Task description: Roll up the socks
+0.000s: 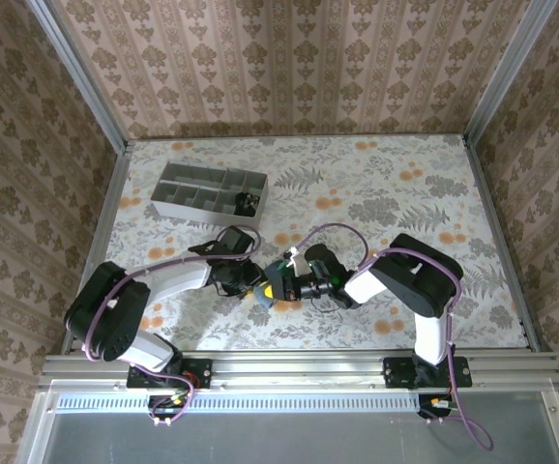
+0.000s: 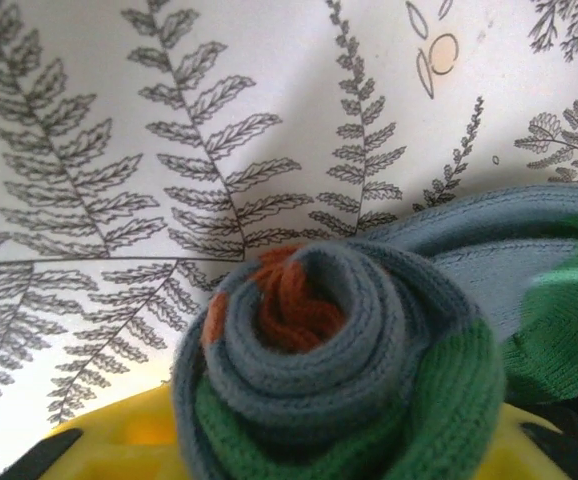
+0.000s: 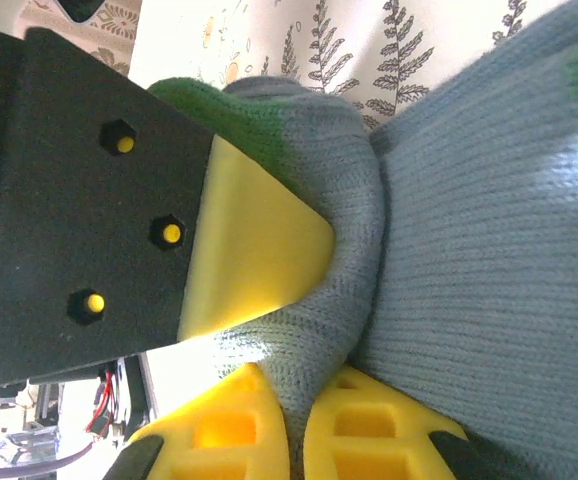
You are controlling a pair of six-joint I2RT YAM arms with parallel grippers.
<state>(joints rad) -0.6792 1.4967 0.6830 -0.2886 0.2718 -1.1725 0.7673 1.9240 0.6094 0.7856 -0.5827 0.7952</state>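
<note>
The flowered table [image 1: 376, 184] carries a grey tray [image 1: 168, 207], which lies well beyond the left gripper [image 2: 319, 455]. The two arms, left arm [image 1: 163, 280] and right arm [image 1: 410, 275], bend inward so that the grippers meet almost tip to tip. The teal-grey sock [image 2: 329, 370] sits between them. Its rolled end, orange at the core and green on the outer turns, is at the left gripper's yellow pads [image 2: 119, 445], which are still closing. The right gripper [image 3: 294, 430] is pressed together on a fold of the sock's unrolled length, just beside the roll.
</note>
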